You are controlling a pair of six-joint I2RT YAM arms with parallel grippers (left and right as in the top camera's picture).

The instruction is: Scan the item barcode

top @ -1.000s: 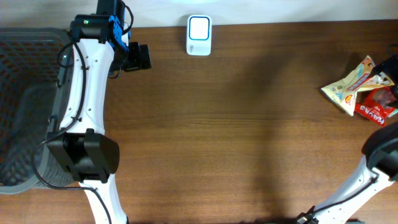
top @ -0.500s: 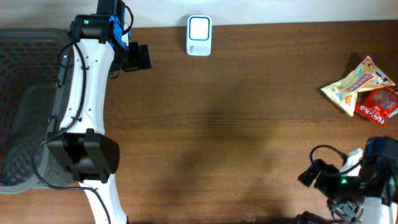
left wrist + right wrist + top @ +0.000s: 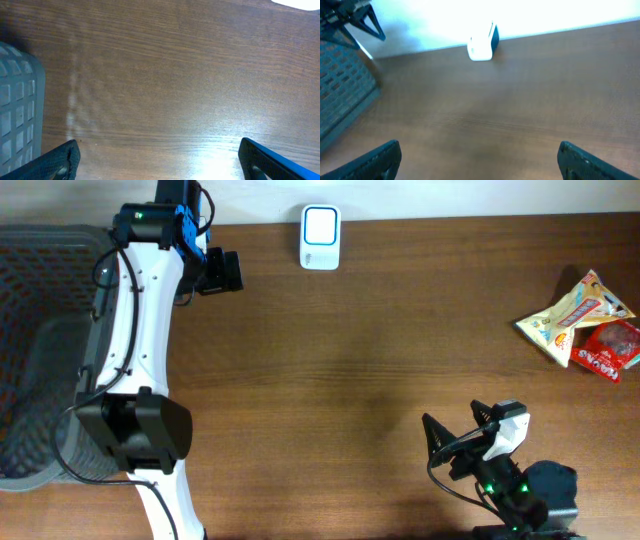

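Snacks (image 3: 575, 320) lie at two o'clock from the nearer right hand (image 3: 448, 415), which gapes wide and empty.

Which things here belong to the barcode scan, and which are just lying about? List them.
For the job:
- white scanner, far side, middle
- yellow snack packet, right side
- red snack packet, right beside the yellow one

Lying about:
- grey basket, left side; probably not needed for scanning, and nothing shows it in use
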